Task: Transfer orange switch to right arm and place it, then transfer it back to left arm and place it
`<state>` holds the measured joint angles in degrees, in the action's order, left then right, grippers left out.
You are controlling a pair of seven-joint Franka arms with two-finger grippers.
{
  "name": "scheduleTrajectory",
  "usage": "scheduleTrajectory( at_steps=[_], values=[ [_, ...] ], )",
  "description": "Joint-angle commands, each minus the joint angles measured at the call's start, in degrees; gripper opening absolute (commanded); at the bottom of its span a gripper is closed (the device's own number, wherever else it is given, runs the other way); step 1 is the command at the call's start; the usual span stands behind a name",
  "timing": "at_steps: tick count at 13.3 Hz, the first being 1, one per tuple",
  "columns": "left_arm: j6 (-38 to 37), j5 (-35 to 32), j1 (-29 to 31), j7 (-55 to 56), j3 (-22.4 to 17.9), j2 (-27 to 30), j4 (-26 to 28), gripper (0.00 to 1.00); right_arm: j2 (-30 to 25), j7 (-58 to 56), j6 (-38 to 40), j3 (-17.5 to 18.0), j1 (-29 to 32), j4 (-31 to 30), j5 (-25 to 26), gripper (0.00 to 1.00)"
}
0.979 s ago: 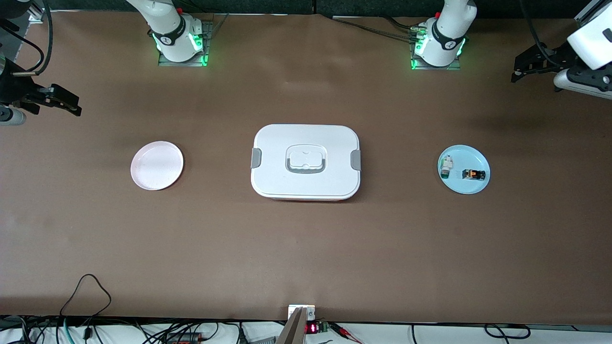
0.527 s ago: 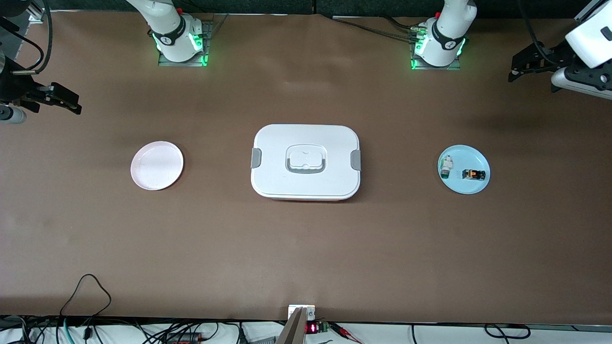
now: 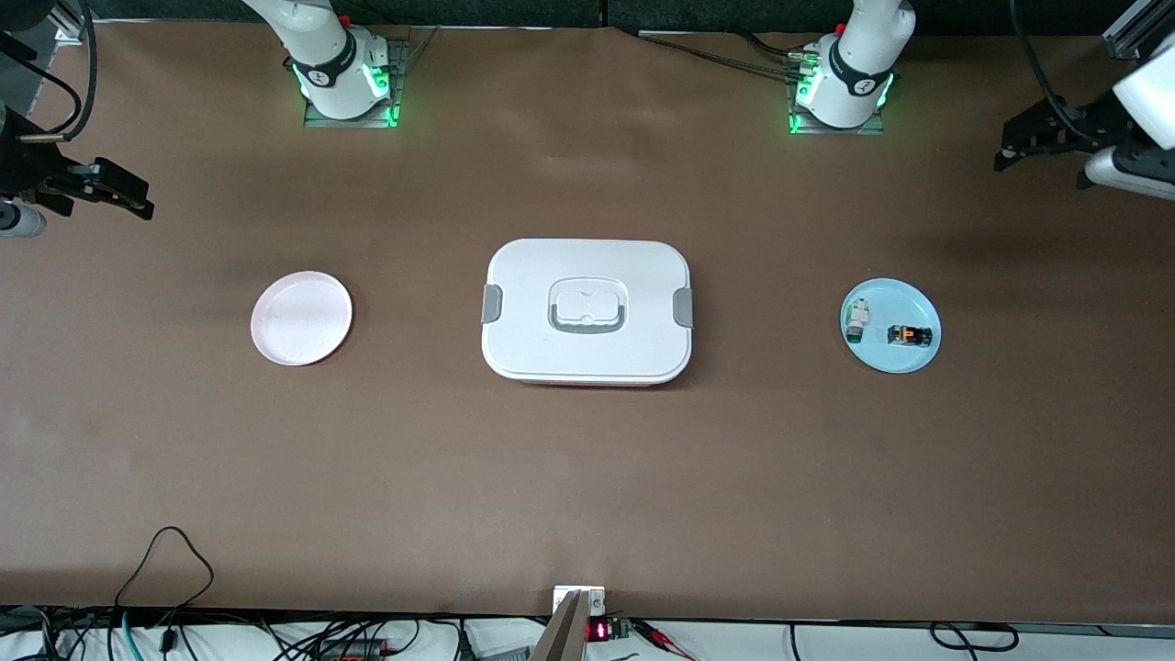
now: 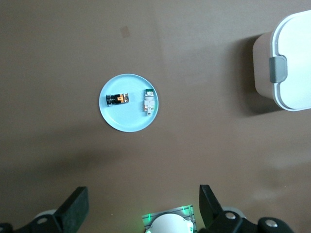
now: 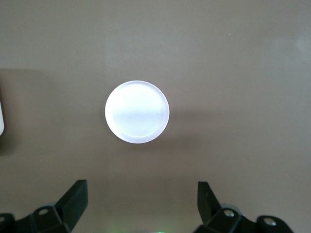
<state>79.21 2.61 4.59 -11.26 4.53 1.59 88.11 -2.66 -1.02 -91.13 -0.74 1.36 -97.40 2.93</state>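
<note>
The orange switch (image 3: pixel 909 335) is a tiny black part with an orange face. It lies on a light blue plate (image 3: pixel 890 360) toward the left arm's end of the table, and also shows in the left wrist view (image 4: pixel 118 99). The white box (image 3: pixel 587 349) stands mid-table between the two plates; its end shows in the left wrist view (image 4: pixel 294 48). My left gripper (image 3: pixel 1008 145) is open and empty, high over the table's left-arm end (image 4: pixel 143 194). My right gripper (image 3: pixel 138 195) is open and empty, high over the right-arm end (image 5: pixel 141 187).
A small white-and-green part (image 3: pixel 857 320) lies on the blue plate beside the switch. A pale pink plate (image 3: pixel 301 318) sits bare toward the right arm's end (image 5: pixel 137 111). The arm bases (image 3: pixel 347 83) glow green. Cables (image 3: pixel 165 560) lie at the table's front edge.
The left gripper has shifted a little outward toward the left arm's end of the table. The right gripper has stayed where it was. Nothing on the table has moved.
</note>
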Motion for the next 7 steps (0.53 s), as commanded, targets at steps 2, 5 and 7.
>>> scheduleTrajectory(
  at_steps=[2,5,7],
  values=[
    [-2.13,-1.55,0.5,-1.75,2.15,-2.21,-3.82,1.0,-0.33,-0.04,0.86,0.03,0.22,0.54,-0.83,1.0],
    [-2.48,-2.34,-0.9,-1.84,2.32,-0.81,-2.77,1.0,-0.33,0.23,0.86,-0.05,0.39,0.63,-0.74,1.0],
    [-2.57,-2.52,-1.6,-1.84,2.41,-0.72,-2.77,1.0,-0.24,-0.04,0.78,-0.05,0.39,1.24,-0.74,1.0]
  ],
)
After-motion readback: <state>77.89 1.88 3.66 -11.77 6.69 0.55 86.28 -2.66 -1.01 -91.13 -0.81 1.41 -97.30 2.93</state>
